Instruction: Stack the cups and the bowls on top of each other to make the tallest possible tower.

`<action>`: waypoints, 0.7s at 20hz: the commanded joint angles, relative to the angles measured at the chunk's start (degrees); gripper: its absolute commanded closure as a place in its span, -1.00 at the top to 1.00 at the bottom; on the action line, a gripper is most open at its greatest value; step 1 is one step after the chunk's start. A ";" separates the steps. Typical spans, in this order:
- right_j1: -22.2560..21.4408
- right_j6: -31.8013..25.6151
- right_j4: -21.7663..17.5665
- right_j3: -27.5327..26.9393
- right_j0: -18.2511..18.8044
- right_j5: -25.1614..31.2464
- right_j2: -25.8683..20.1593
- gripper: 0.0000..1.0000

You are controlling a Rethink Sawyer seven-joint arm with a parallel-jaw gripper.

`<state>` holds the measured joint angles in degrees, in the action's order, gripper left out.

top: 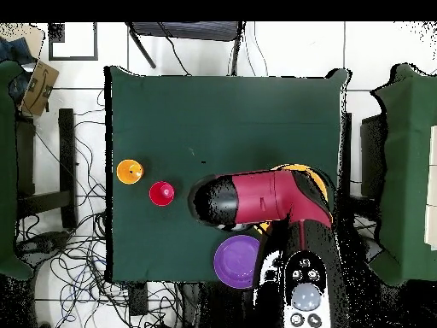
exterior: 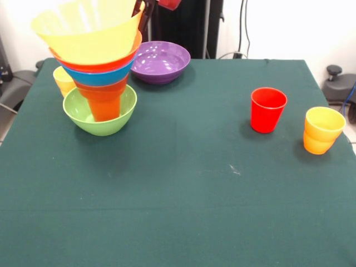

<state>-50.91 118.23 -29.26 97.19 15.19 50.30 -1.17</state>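
Observation:
The tower stands at the table's left in the front view: a green bowl [exterior: 100,118] holds an orange cup [exterior: 103,103], and above it flare an orange bowl [exterior: 97,62], a blue bowl [exterior: 100,77] and a big yellow bowl [exterior: 89,32]. My gripper [exterior: 143,14] shows only as a dark tip at the yellow bowl's right rim; its state is hidden. A yellow cup [exterior: 62,80] stands just behind the green bowl. A purple bowl [exterior: 161,61] [top: 236,260] sits behind the tower. A red cup [exterior: 267,109] [top: 161,194] and a yellow-orange cup [exterior: 322,129] [top: 129,172] stand at the right.
The red and black arm [top: 265,198] covers the tower from above, so only a sliver of the yellow bowl [top: 314,178] shows. The dark green table [exterior: 178,189] ends close to the yellow-orange cup. Cables and chairs ring the table.

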 commanded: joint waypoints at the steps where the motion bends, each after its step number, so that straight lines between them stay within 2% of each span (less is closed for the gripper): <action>1: 1.61 -10.20 -5.13 2.24 1.27 -3.72 -4.73 -1.00; 6: 1.33 -10.84 -4.72 2.35 1.79 -2.27 -5.38 -1.00; 7: 1.33 -11.14 -4.35 2.37 2.05 -1.84 -5.69 1.00; 14: 1.82 -11.08 -2.80 2.83 2.73 -1.17 -7.24 1.00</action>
<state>-50.92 118.23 -30.28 97.21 17.08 50.32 -2.25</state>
